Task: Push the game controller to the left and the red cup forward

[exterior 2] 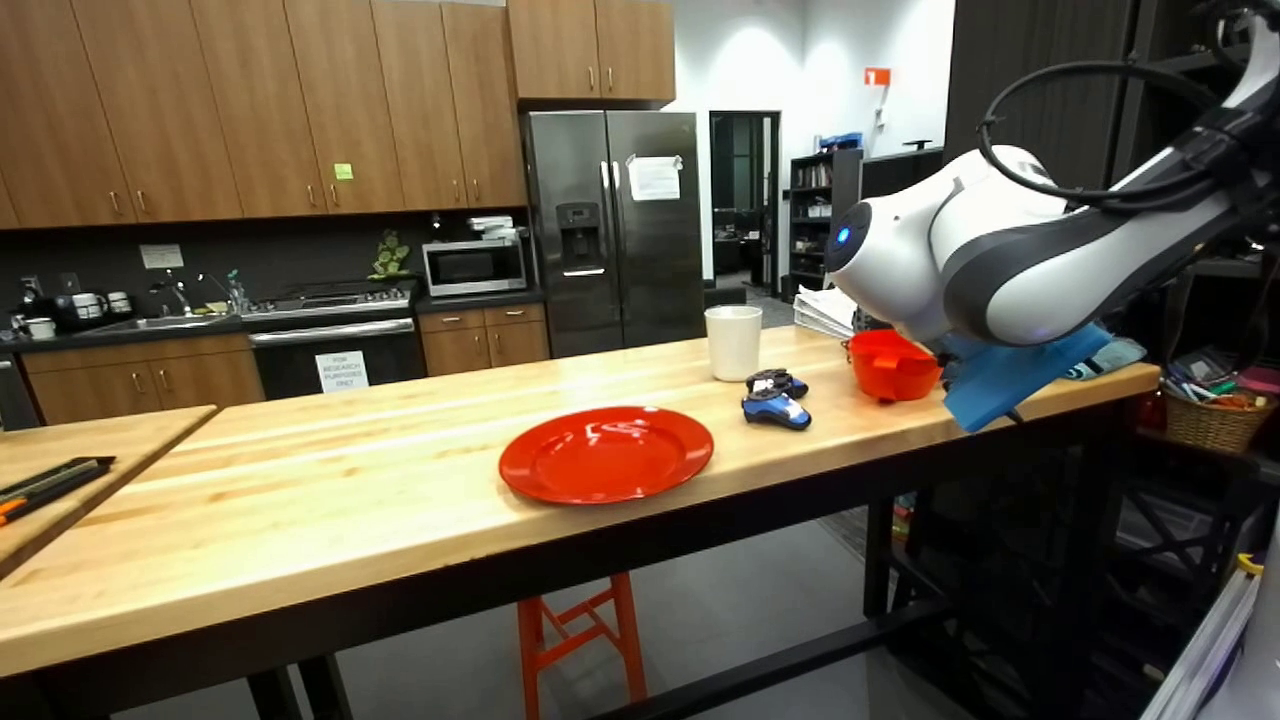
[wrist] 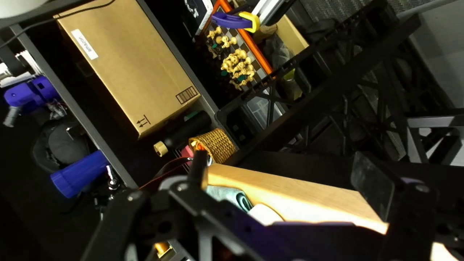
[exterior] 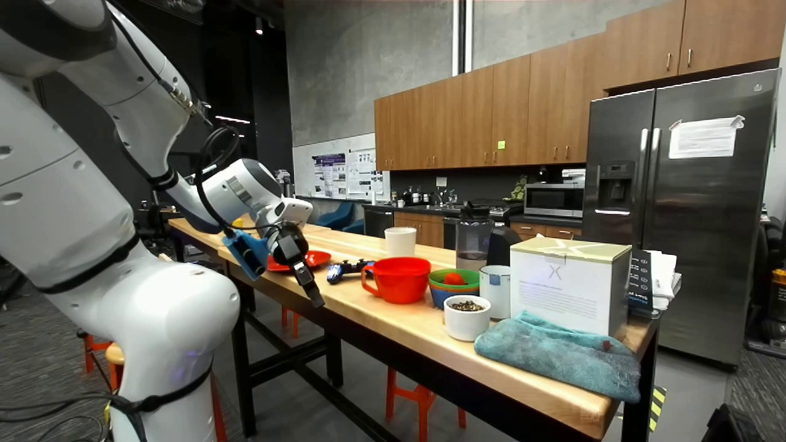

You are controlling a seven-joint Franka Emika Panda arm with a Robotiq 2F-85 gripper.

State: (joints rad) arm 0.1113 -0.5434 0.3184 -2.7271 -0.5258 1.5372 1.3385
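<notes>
The game controller, black and blue, lies on the wooden table in both exterior views [exterior: 350, 269] [exterior 2: 775, 404]. The red cup, wide with a handle, stands upright beside it in both exterior views [exterior: 405, 281] [exterior 2: 890, 368]. My gripper [exterior: 312, 288] hangs tilted down at the table's near edge, apart from the controller and the cup. In the wrist view my gripper [wrist: 286, 177] has its fingers wide apart with nothing held between them; the table edge shows beyond. The controller and cup are out of the wrist view. In an exterior view the arm and a blue wrist piece [exterior 2: 1020, 372] hide the fingers.
A red plate [exterior 2: 606, 455] lies beside the controller. A white cup [exterior 2: 733, 345] stands behind it. Past the red cup are a green bowl [exterior: 453, 282], a small white bowl [exterior: 466, 320], a bottle [exterior: 474, 239], a white box [exterior: 565, 285] and a teal cloth [exterior: 556, 355].
</notes>
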